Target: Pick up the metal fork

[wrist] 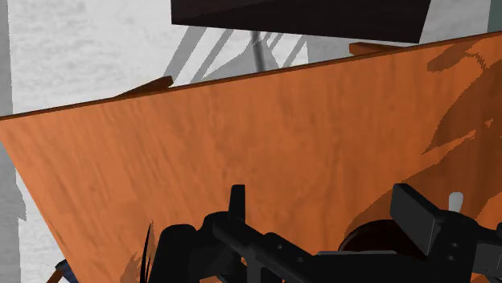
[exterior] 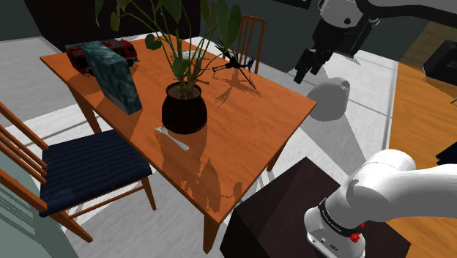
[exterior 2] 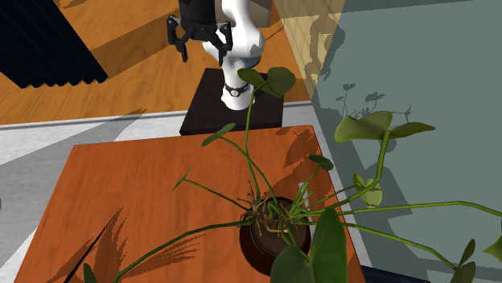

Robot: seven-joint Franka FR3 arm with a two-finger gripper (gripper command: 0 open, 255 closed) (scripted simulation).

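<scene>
A silvery fork (exterior: 171,138) lies flat on the orange wooden table (exterior: 264,110), just in front of the black plant pot (exterior: 184,108), toward the shoulder view's lower left. My gripper (exterior: 305,68) hangs high in the air beyond the table's right-hand corner, far from the fork. Its fingers stand apart with nothing between them, so it is open. In the second exterior view the gripper (exterior 2: 199,36) hovers above the stand (exterior 2: 233,112), short of the table (exterior 2: 121,185). Past the open gripper (wrist: 326,201), the wrist view takes in the tabletop (wrist: 241,137).
A leafy plant (exterior: 183,37) rises from the pot. A blue-green box (exterior: 113,77), a red and black object (exterior: 102,50) and a black spidery thing (exterior: 234,62) sit further back. Chairs (exterior: 80,172) flank the table. A grey rounded object (exterior: 331,99) sits on the floor.
</scene>
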